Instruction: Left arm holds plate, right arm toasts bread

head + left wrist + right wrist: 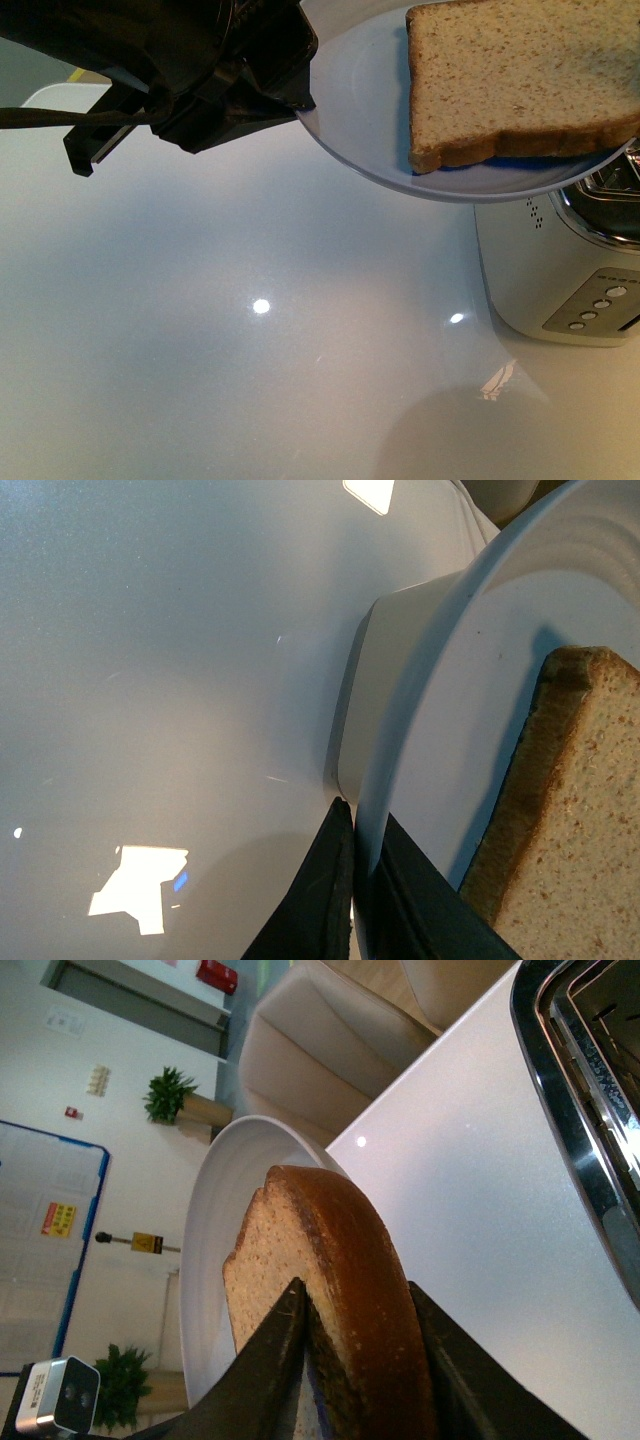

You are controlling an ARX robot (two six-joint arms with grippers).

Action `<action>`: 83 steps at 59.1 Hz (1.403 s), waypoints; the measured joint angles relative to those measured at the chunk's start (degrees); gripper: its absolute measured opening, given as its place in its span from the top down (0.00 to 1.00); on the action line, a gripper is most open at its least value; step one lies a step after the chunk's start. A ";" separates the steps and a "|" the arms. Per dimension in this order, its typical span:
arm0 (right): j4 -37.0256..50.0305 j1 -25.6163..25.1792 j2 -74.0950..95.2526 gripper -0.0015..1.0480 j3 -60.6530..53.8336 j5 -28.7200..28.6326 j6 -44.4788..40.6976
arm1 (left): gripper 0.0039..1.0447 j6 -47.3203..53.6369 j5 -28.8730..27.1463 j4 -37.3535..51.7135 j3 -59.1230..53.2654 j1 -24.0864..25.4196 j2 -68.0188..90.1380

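My left gripper (290,95) is shut on the rim of the pale blue-white plate (360,110) and holds it up above the table, at the top of the front view. The slice of brown bread (520,75) lies on the plate. In the left wrist view the fingers (325,895) pinch the plate's rim (400,770), with the bread (570,820) beside them. My right gripper (355,1305) is closing on the bread's crust edge (345,1260), with the plate (215,1220) behind it. The right gripper itself does not show in the front view.
A white toaster (560,270) with a chrome top and several buttons stands at the right, just under the plate. Its slots (600,1070) show in the right wrist view. The white glossy table (250,360) reflects ceiling lights. Beige chairs (320,1050) stand beyond the table.
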 joint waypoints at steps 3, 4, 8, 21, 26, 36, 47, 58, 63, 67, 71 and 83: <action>0.00 -0.22 -0.37 0.83 -0.04 -0.02 0.07 | 0.97 -0.02 -0.17 0.00 0.00 0.00 0.00; 0.00 -0.37 -0.72 0.87 -0.04 -0.33 0.17 | 0.97 -0.07 -0.15 0.00 0.00 0.02 0.00; -0.13 -0.48 -1.92 0.95 -0.04 -0.83 0.20 | 0.97 -0.04 -0.09 0.00 0.00 0.00 0.00; -4.24 -2.60 -8.24 0.97 0.33 -0.35 -1.38 | 0.97 -0.04 0.24 0.00 0.00 0.00 0.00; -7.69 -4.79 -11.87 0.97 1.64 1.25 -3.58 | 0.97 -0.04 0.26 0.00 0.00 -0.02 0.00; -12.90 -11.04 -17.64 0.97 6.36 5.73 -10.97 | 0.97 -0.07 0.24 0.00 0.00 -0.02 0.00; -14.27 -13.90 -19.10 0.97 9.94 10.40 -24.63 | 0.97 -0.04 0.24 0.00 0.00 -0.02 0.00; -11.06 -13.20 -14.10 0.97 10.25 11.34 -38.05 | 0.97 -0.04 0.24 0.00 0.00 -0.02 -0.02; -8.72 -11.63 -9.07 0.97 9.84 12.17 -42.71 | 0.97 -0.07 0.26 0.00 0.00 -0.02 -0.02; -7.39 -10.62 -6.25 0.97 9.38 12.48 -44.72 | 0.97 -0.07 0.26 0.00 0.00 -0.02 -0.02; -5.81 -9.64 -3.26 0.97 9.29 12.94 -46.27 | 0.97 -0.04 0.24 0.00 0.00 -0.02 -0.02; -3.23 -8.50 5.05 0.97 9.55 13.57 -48.87 | 0.97 -0.04 0.26 0.00 0.00 -0.02 -0.02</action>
